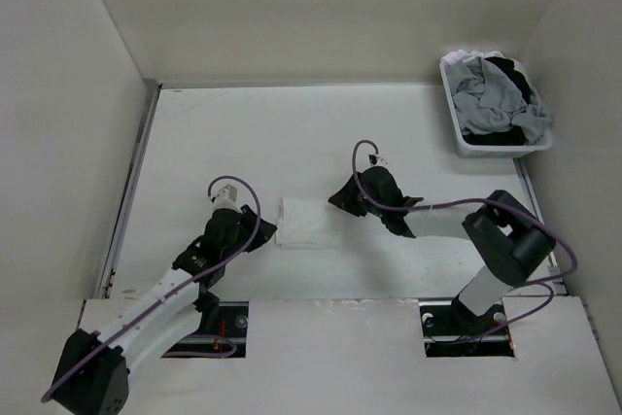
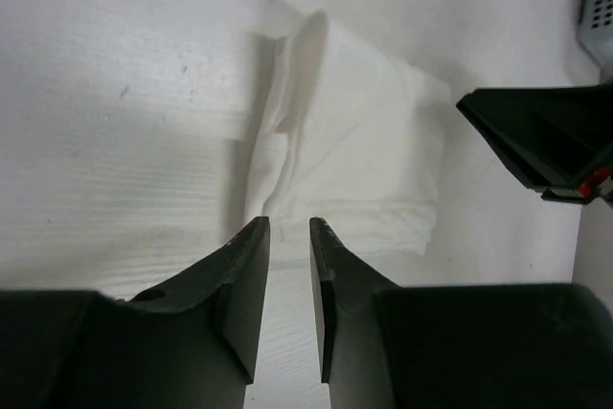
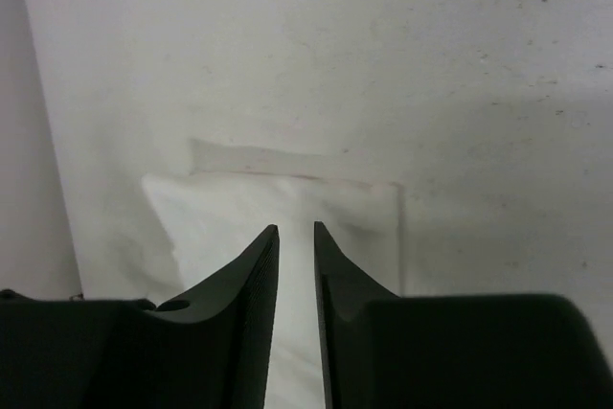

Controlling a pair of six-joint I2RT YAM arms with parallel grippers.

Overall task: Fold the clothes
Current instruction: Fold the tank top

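Now the clothes are seen folded small between the left hand and right hand, both slightly spread, empty; withdrawal is probably called for.

The clothes lie on the table between my grippers: left gripper beside their left edge, right gripper at their far right corner. A basket holding other garments stands in the table's far right corner.
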